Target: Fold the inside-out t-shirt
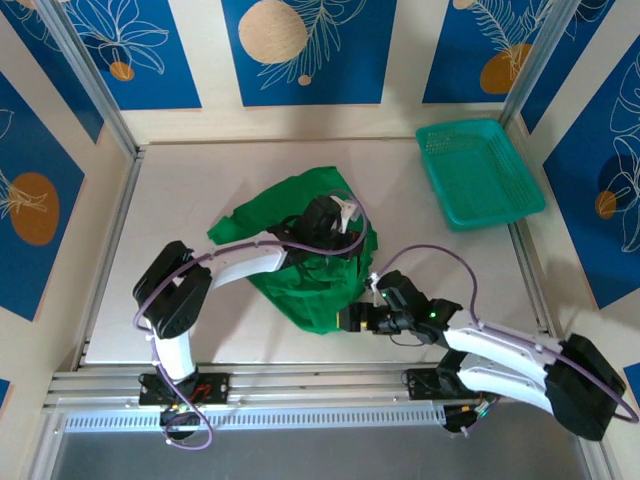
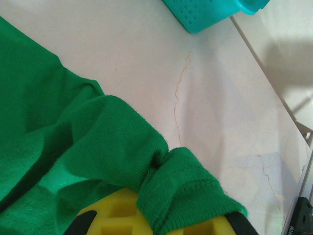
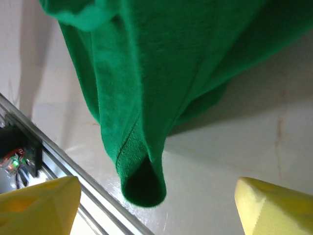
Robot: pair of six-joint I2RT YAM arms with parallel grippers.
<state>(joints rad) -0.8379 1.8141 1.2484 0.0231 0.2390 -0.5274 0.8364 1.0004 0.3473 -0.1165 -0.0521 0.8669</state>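
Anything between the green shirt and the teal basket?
Bare tabletop. The top view has an open stretch between t-shirt and basket; the left wrist view adds a thin crack in that surface.

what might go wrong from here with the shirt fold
1. The left gripper pinches only a small bunch of the t-shirt, so pulling on it may tug the cloth free.
2. The right gripper is open beside a doubled-over hanging end. Closing there would likely grab several layers at once.
3. That end hangs close to the front rail and could catch on it.
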